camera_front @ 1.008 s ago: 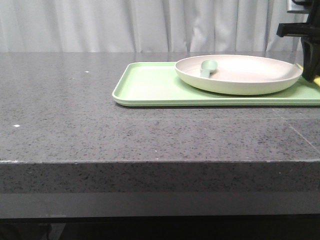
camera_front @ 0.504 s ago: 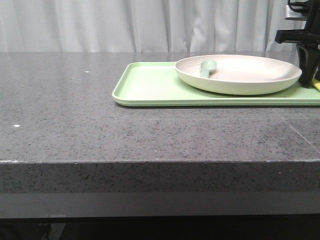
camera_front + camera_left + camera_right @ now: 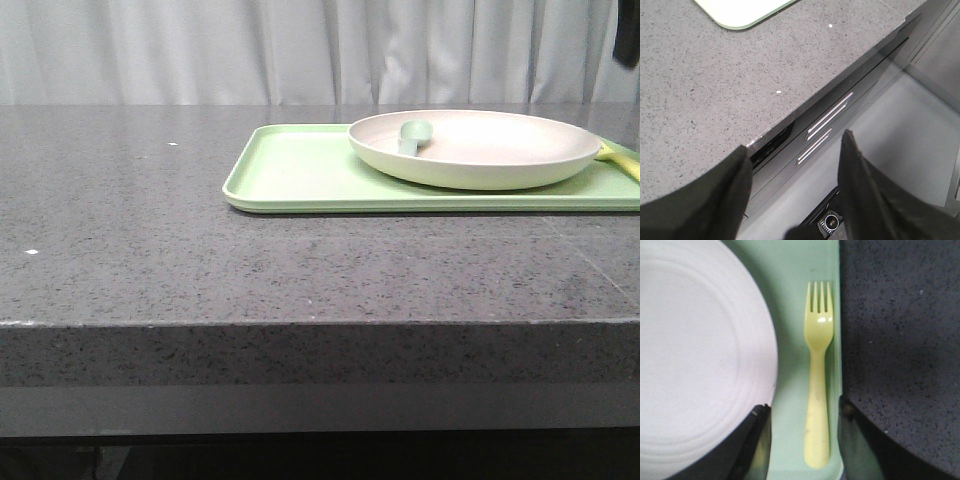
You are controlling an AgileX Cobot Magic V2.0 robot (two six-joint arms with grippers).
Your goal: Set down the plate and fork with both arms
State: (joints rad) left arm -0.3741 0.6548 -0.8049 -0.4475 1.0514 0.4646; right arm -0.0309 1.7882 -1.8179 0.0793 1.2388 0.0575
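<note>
On the light-green tray, at the right of the grey table, the plate sits with a grey-green spoon lying in it. The fork lies flat on the tray just beside the plate's right rim, apart from it. Compared with 0.5 s ago, the right gripper has lifted almost out of the front view; only a dark scrap shows at the top corner. Its 2 fingers are part open, well above the fork handle. The left gripper hangs past the table edge, spread and empty.
</note>
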